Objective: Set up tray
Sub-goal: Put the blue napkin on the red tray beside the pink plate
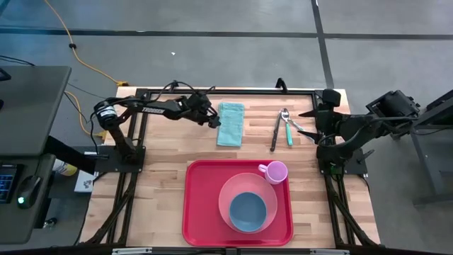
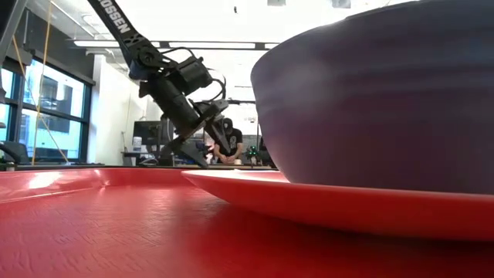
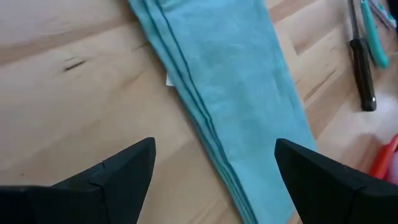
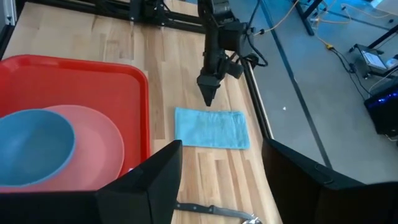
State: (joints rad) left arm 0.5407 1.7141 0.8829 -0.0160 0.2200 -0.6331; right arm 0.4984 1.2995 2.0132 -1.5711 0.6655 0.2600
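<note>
Both arms are matte black, jointed tubes with looping black cables; white lettering marks the left arm's link behind its hand (image 1: 213, 120), whose fingers taper to wedges.

Left arm stretched across the far side of the table, left gripper (image 1: 213, 120) angled down with jaws spread wide and empty, right arm folded back at the table's right edge, right gripper (image 1: 306, 122) with jaws parted, holding nothing

Grey floor (image 1: 212, 18), possibly concrete; windows (image 2: 46, 116).
</note>
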